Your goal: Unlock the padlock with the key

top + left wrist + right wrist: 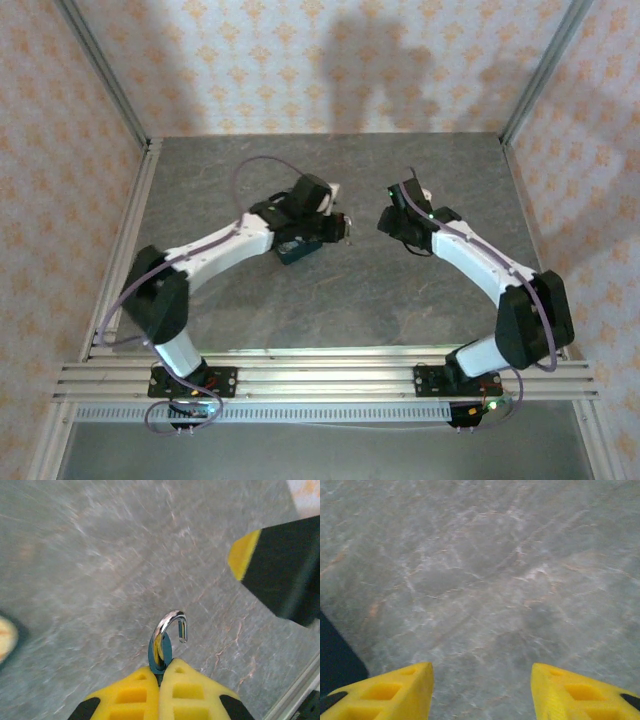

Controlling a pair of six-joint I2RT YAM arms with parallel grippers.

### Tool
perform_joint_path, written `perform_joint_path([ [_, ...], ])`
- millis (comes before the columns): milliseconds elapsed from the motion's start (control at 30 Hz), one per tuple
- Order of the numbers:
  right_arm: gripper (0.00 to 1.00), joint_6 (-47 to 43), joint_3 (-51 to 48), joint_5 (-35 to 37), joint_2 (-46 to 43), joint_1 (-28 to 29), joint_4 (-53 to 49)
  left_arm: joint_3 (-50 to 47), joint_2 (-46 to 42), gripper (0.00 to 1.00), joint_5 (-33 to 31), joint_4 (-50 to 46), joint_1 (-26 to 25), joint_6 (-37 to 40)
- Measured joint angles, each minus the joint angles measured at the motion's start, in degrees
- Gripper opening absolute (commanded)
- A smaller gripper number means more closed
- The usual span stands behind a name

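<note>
Nearest the left wrist camera: my left gripper [161, 675], yellow fingers [130, 695] pressed together and clamped on the padlock [165, 652]. The padlock body is dark teal, pinched right at the tips. Its silver shackle [169, 622] arches up out of the body, with one end hanging free in the air, not seated. At the far left edge of that view is a pale blurred thing [4, 637]; can't tell what it is. Right of the padlock, apart from it, is one black yellow-tipped finger [280, 570] of my right gripper [481, 680].

Top camera: my left gripper [340, 228] holds the padlock over about the middle of the table [330, 310], a bit toward the far edge. The padlock's silver shackle can be seen there at the gripper's tips. A dark blue box [298, 250] lies on the table just beside my left wrist, on its near side.

Right wrist camera: my right gripper's jaws stand wide apart with nothing between them, bare grey table below. There's a dark shape [335, 665] at the left edge; can't tell what.
</note>
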Motion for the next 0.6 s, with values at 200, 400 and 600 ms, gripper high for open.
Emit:
perform_joint_path([
  [200, 0.61, 0.9, -4.9, 5.5, -6.4, -0.5, -2.0, 3.5, 10.5, 0.00, 0.0, 1.9, -3.2, -1.6],
  [400, 0.66, 1.4, -8.3, 9.5, -11.1, -0.8, -2.8, 4.1, 15.4, 0.21, -1.0, 2.9, -3.5, -2.8],
  [600, 0.79, 1.0, -9.2, 12.3, -13.0, -0.8, -2.4, 6.4, 15.3, 0.40, -4.6, 0.5, -3.5, -0.4],
])
